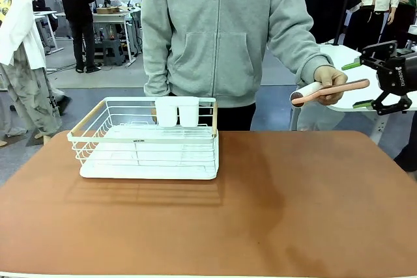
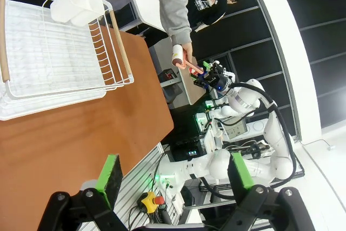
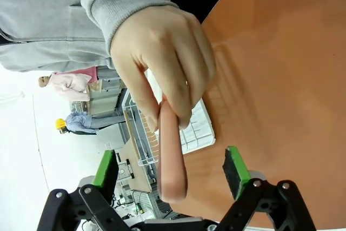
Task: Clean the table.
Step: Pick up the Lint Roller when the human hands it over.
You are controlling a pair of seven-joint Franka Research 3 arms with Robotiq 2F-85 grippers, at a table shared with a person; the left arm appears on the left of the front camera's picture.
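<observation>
The reddish-brown table [image 1: 260, 213] stretches across the front view. Over its far right corner, a person's hand [image 1: 331, 77] holds out a lint roller [image 1: 332, 89] with a pink handle and a white roll. My right gripper [image 1: 357, 84] is open, with the handle's free end between its green pads and touching neither. In the right wrist view the handle [image 3: 172, 150] points down between the spread fingers of the right gripper [image 3: 170, 169], under the hand [image 3: 162, 52]. My left gripper [image 2: 173, 174] is open and holds nothing, beyond the table's edge [image 2: 81, 133].
A white wire dish rack [image 1: 150, 141] with two white cups [image 1: 177, 112] on its back rim stands at the table's far left. The person in a grey hoodie [image 1: 221, 30] stands at the far edge. A small white-topped table [image 1: 355, 99] is behind the right gripper.
</observation>
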